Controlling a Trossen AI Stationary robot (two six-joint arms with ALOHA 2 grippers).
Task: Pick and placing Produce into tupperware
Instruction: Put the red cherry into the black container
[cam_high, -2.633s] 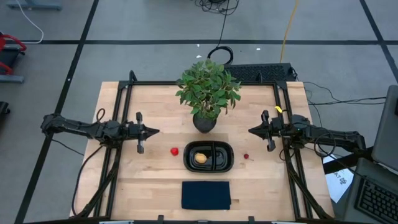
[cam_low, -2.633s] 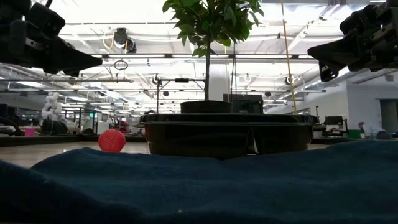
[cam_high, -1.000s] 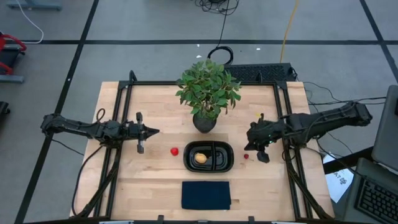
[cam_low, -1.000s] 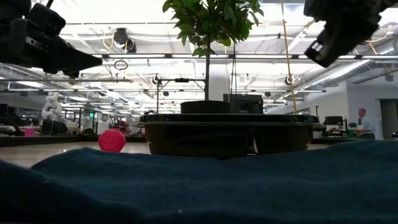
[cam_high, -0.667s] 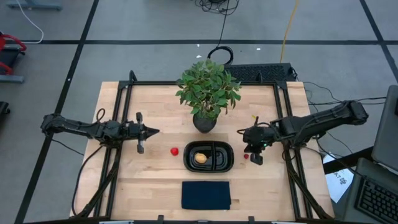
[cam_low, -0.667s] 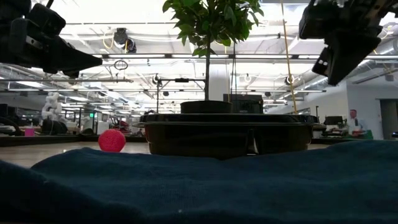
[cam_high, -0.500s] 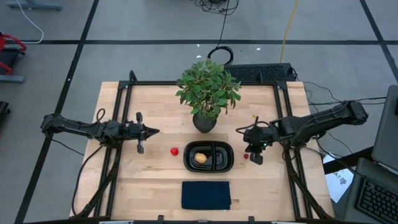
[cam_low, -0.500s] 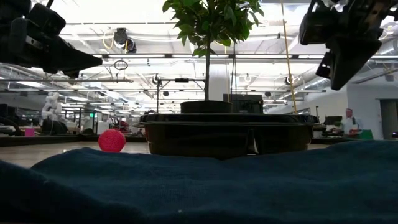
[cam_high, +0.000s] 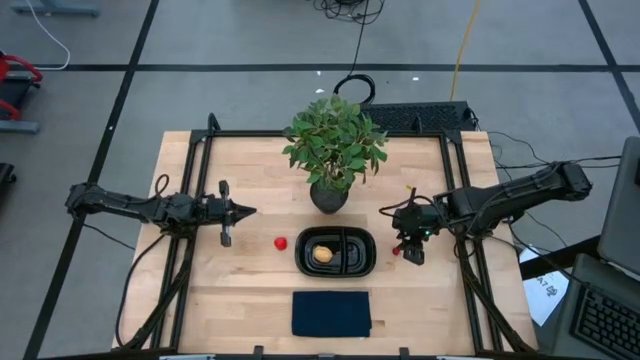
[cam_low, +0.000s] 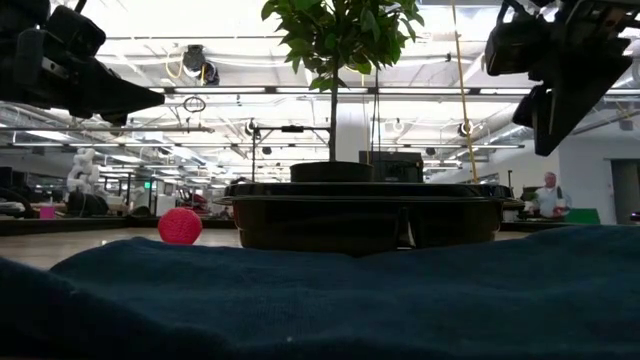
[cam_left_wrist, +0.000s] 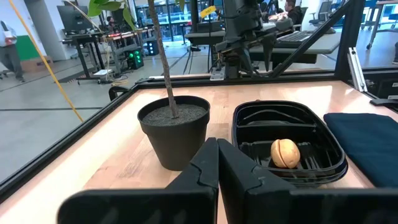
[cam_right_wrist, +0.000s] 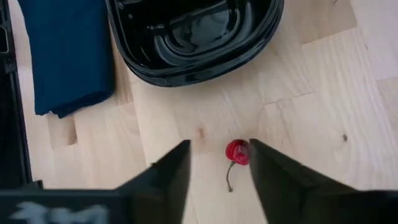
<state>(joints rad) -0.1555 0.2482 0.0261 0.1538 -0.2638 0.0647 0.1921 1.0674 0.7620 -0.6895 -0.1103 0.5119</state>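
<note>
The black oval tupperware (cam_high: 336, 251) sits at the table's middle, with the round yellow-orange piece (cam_high: 322, 254) in its left compartment. It also shows in the left wrist view (cam_left_wrist: 285, 152). The red strawberry-like piece (cam_high: 281, 242) lies on the table left of the tupperware. The small dark red berry (cam_right_wrist: 237, 152), with its stem, lies on the wood right of it. My right gripper (cam_right_wrist: 219, 146) is open and points down above the berry, one finger on either side, touching nothing. My left gripper (cam_high: 245, 211) is shut and empty, held level at the left.
A potted leafy plant (cam_high: 335, 150) stands just behind the tupperware. A dark blue cloth (cam_high: 331, 313) lies flat near the table's front edge. Black rails (cam_high: 195, 180) run along the left and right sides of the table. A person stands in the room behind (cam_low: 547, 195).
My right gripper has gone toward the tupperware and down, and has tipped to point down over the dark red berry. The berry, the other pieces and my left arm have kept still.
</note>
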